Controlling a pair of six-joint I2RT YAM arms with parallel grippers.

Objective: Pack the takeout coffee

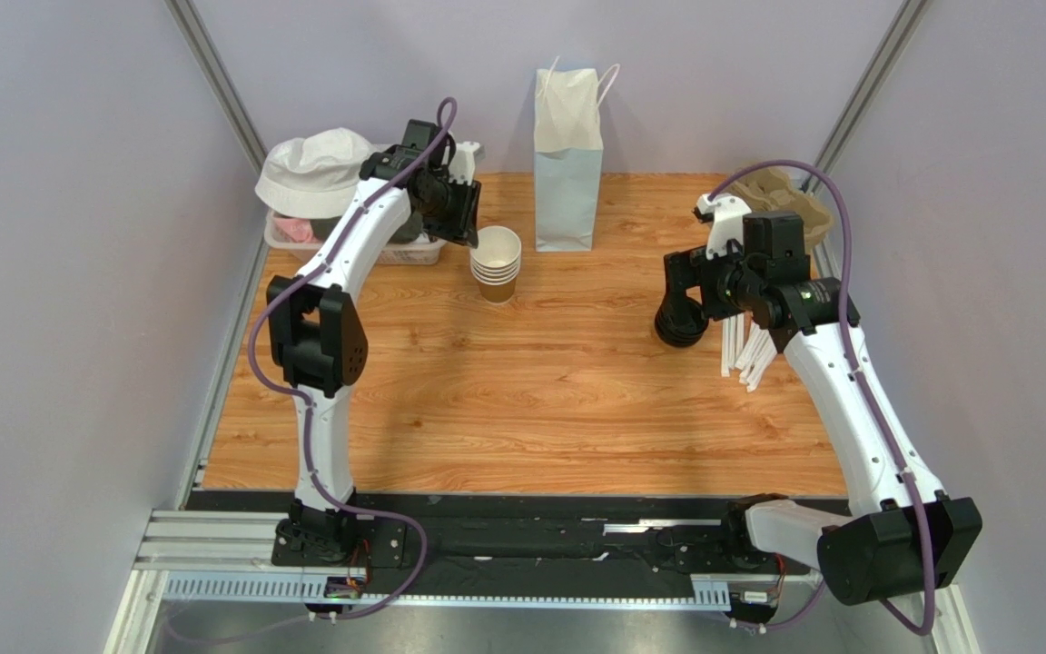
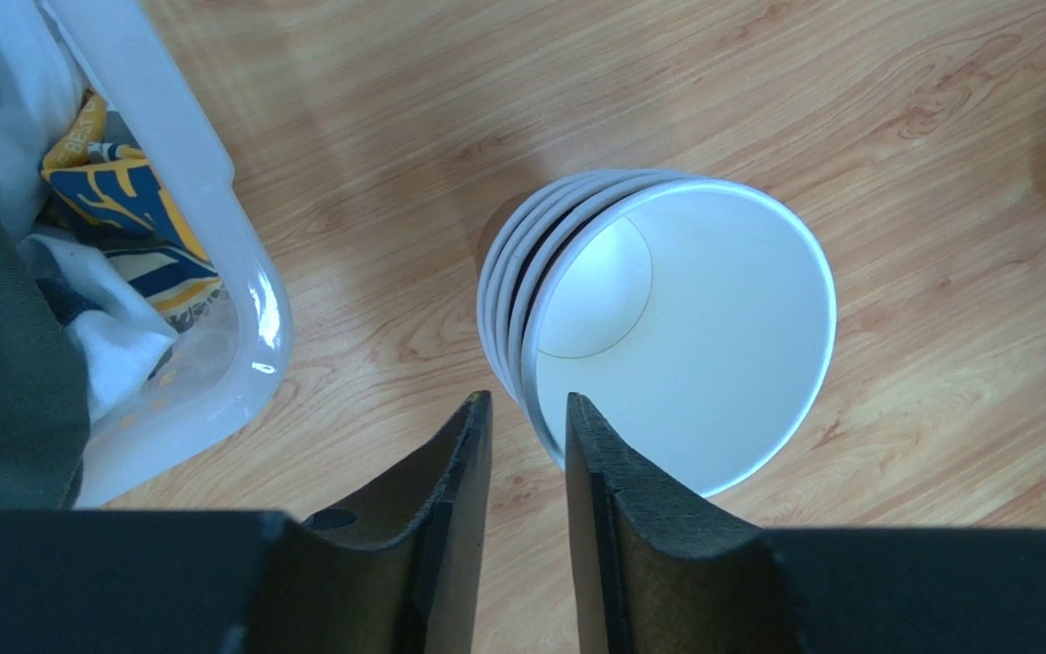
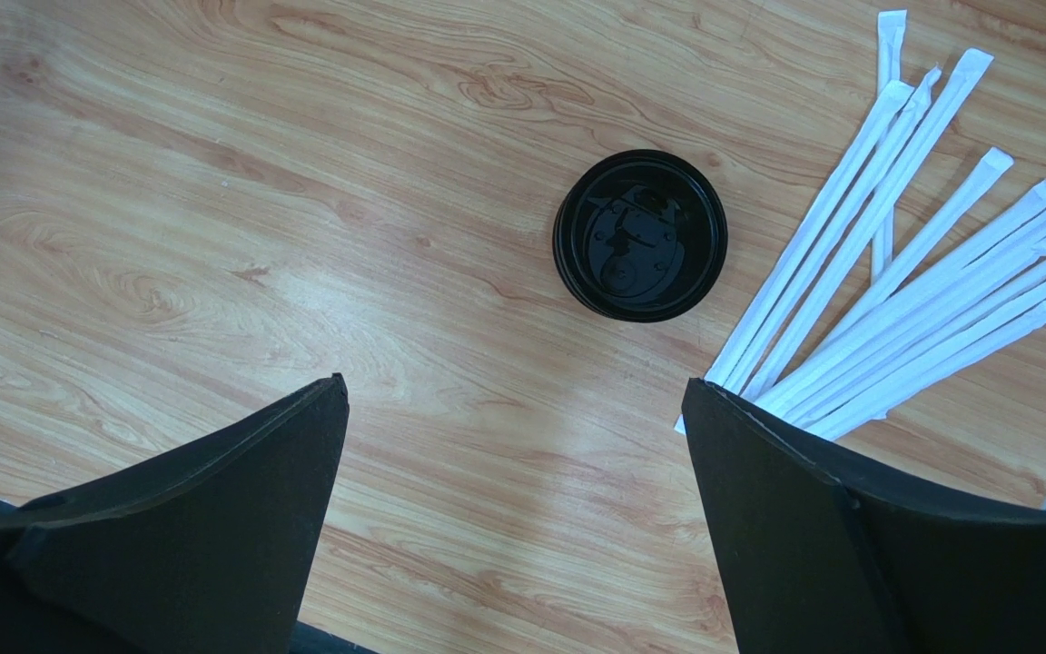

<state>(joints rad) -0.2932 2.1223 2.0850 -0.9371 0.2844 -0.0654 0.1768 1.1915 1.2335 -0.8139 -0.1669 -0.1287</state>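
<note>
No lidded coffee cup shows in any view. A stack of lidless white-rimmed paper cups (image 1: pixel 496 262) stands at the back left of the wooden table. In the left wrist view the cup stack (image 2: pixel 679 327) lies just ahead of my fingertips. My left gripper (image 1: pixel 462 218) (image 2: pixel 529 409) hovers over the near rim of the stack, its jaws a narrow gap apart. A short pile of loose black lids (image 1: pixel 680 324) (image 3: pixel 640 235) sits at the right. My right gripper (image 1: pixel 692 279) (image 3: pixel 515 395) is wide open and empty above the table, short of the lids.
A white paper bag (image 1: pixel 568 157) stands upright at the back centre. Wrapped white straws (image 1: pixel 750 352) (image 3: pixel 924 273) lie right of the lids. A cardboard cup carrier (image 1: pixel 791 202) sits at the back right. A clear bin (image 1: pixel 351 252) (image 2: pixel 215 314) with cloths and a white hat (image 1: pixel 313 166) is at the back left.
</note>
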